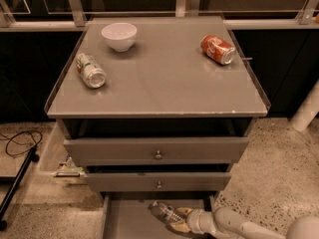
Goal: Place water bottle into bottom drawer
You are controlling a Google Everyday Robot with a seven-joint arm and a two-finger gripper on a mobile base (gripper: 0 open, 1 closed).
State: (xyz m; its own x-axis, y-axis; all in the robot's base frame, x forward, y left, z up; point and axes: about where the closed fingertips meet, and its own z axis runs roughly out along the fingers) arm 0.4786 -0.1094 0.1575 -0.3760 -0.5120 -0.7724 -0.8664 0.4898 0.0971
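The water bottle (163,212), clear with a label band, lies tilted over the floor of the open bottom drawer (130,222) at the bottom of the camera view. My gripper (175,219) reaches in from the lower right on a white arm and is opening around the bottle's lower end. The bottle's neck points up and left, toward the drawer's back. Whether the bottle rests on the drawer floor cannot be told.
Two upper drawers with round knobs (158,155) are partly pulled out above. On the cabinet top lie a white bowl (119,36), a green-and-white can (90,70) and an orange-red soda can (218,49). A black cable (17,143) lies on the floor at left.
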